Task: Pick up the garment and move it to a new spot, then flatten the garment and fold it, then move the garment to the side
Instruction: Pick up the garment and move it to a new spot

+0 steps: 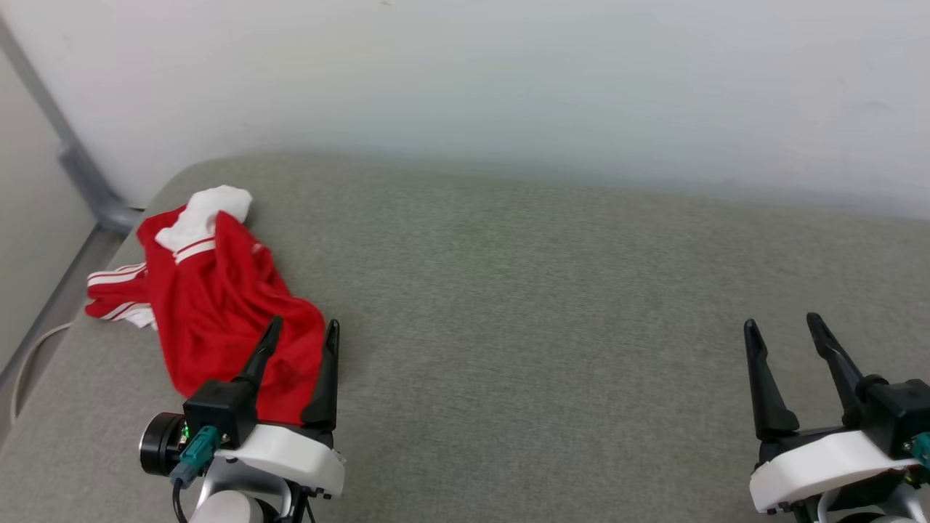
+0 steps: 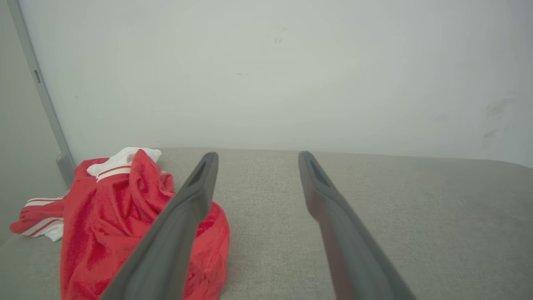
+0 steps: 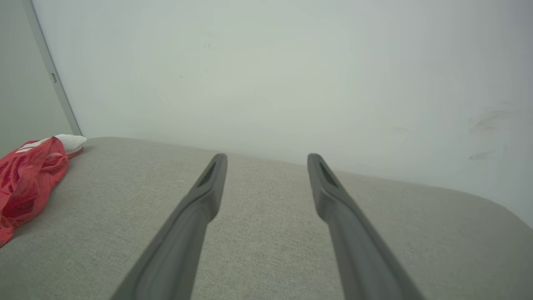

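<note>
Far left: a grey pipe (image 1: 80,174) runs down the corner beside the pale wall (image 1: 508,73), and a white cable (image 1: 29,363) loops below it, off the edge of the grey fabric-covered surface (image 1: 545,327).

The garment (image 1: 218,312) lies in a crumpled heap on the left end of the surface, close to its left edge and rear corner. It is bright red. A white section edged with thin red stripes sits at the end nearest the wall, and a striped part juts out toward the left edge. Any marking on the cloth is too small to read.

The left gripper (image 1: 304,322) stands at the near right edge of the heap with its two dark fingers spread wide and nothing between them. In the left wrist view the left gripper (image 2: 258,154) frames bare fabric, with the garment (image 2: 125,216) behind its left finger. There is no contact with the cloth.

The right gripper (image 1: 780,320) is well apart from the garment, over the bare right end of the surface, fingers spread wide and empty. The right wrist view confirms this for the right gripper (image 3: 267,156), with the garment (image 3: 25,179) at that view's far left.
</note>
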### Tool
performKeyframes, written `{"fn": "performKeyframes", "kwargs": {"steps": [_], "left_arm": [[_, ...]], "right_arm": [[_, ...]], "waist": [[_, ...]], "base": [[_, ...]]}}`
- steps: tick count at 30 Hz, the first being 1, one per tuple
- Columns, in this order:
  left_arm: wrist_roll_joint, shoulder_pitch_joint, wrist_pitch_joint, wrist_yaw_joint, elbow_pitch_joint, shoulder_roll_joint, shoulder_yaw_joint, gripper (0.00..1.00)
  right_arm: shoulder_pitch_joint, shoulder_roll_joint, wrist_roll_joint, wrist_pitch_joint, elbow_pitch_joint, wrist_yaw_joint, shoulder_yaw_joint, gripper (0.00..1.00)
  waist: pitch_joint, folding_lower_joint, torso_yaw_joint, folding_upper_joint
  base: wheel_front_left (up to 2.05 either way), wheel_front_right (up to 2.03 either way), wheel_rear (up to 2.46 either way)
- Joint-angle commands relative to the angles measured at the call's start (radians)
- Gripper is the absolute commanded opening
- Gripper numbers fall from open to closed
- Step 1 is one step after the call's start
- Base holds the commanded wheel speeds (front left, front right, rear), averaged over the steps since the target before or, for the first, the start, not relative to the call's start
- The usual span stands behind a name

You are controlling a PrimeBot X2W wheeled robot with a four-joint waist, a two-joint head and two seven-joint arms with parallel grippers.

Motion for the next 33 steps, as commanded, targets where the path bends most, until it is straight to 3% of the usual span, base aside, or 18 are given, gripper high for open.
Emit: {"fn": "performKeyframes", "kwargs": {"steps": [1, 13, 24, 33], "left_arm": [[-0.006, -0.013, -0.003, -0.006, 0.006, -0.004, 0.005, 1.00], [-0.029, -0.021, -0.003, -0.020, 0.040, -0.007, 0.035, 1.00], [-0.026, -0.035, -0.003, -0.024, 0.052, -0.005, 0.053, 1.00], [-0.017, -0.037, -0.003, -0.027, 0.058, 0.000, 0.059, 1.00]], "right_arm": [[-0.006, 0.003, 0.005, -0.007, -0.006, 0.000, 0.007, 1.00], [-0.023, 0.003, -0.009, -0.021, -0.018, 0.000, 0.047, 1.00], [-0.037, 0.003, -0.027, -0.014, -0.017, 0.000, 0.083, 1.00], [-0.042, 0.003, -0.036, -0.020, -0.008, 0.000, 0.097, 1.00]], "waist": [[0.002, 0.0000, 0.035, -0.0001], [0.013, 0.0000, 0.212, -0.0001], [0.020, 0.0000, 0.322, -0.0001], [0.021, 0.0000, 0.365, -0.0001]], "base": [[0.00, 0.00, 0.00], [0.00, 0.00, 0.00], [0.00, 0.00, 0.00], [0.00, 0.00, 0.00]]}}
